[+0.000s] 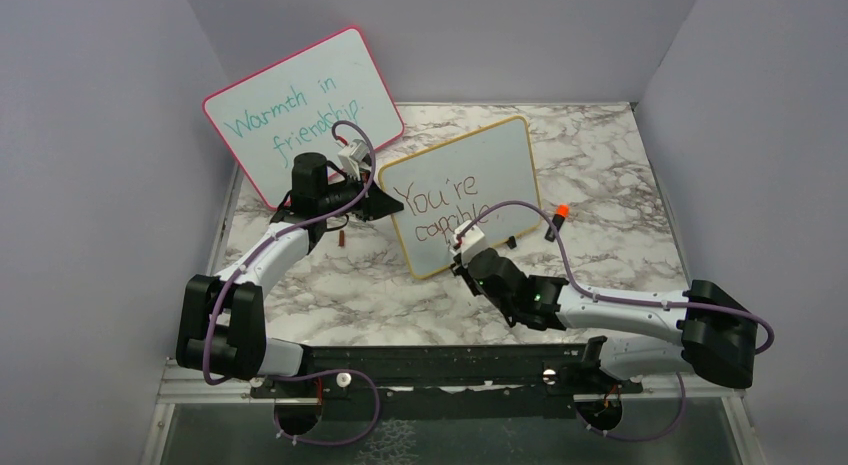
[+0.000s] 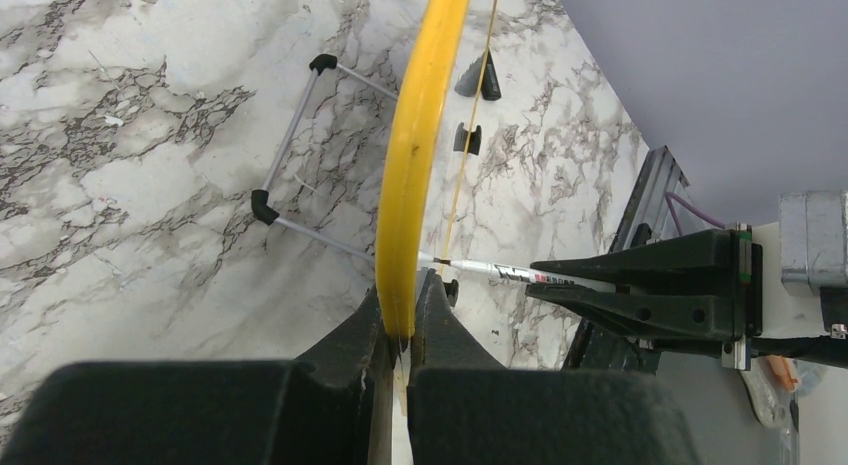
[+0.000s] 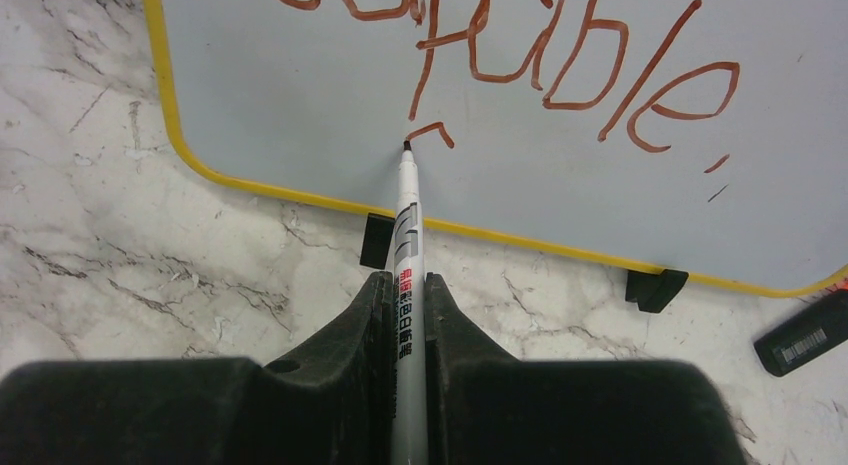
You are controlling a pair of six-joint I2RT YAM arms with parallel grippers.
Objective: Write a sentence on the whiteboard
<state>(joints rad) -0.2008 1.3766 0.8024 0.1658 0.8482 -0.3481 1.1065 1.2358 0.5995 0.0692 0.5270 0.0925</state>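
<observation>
The yellow-framed whiteboard point(image 1: 500, 160) stands tilted on black feet point(image 3: 655, 288) at mid table. It carries the sentence point(image 1: 440, 210) in red-brown: "You're" and "capable" point(image 3: 560, 65). Below that is one short curved stroke point(image 3: 432, 133); no other word shows. My left gripper point(image 1: 385, 207) is shut on the board's left frame edge point(image 2: 420, 135), with its jaws pinching the yellow rim point(image 2: 403, 305). My right gripper point(image 3: 406, 280) is shut on a white marker point(image 3: 405, 215), whose tip touches the board beside the stroke. The right gripper also shows in the top view point(image 1: 462, 247).
A larger pink-framed board point(image 1: 300, 110) with teal writing leans at the back left. A black and orange object point(image 1: 557, 220) lies right of the whiteboard and also shows in the right wrist view point(image 3: 805, 335). A small red bit point(image 1: 342, 240) lies below the left gripper. A wire stand point(image 2: 290, 175) props the board from behind.
</observation>
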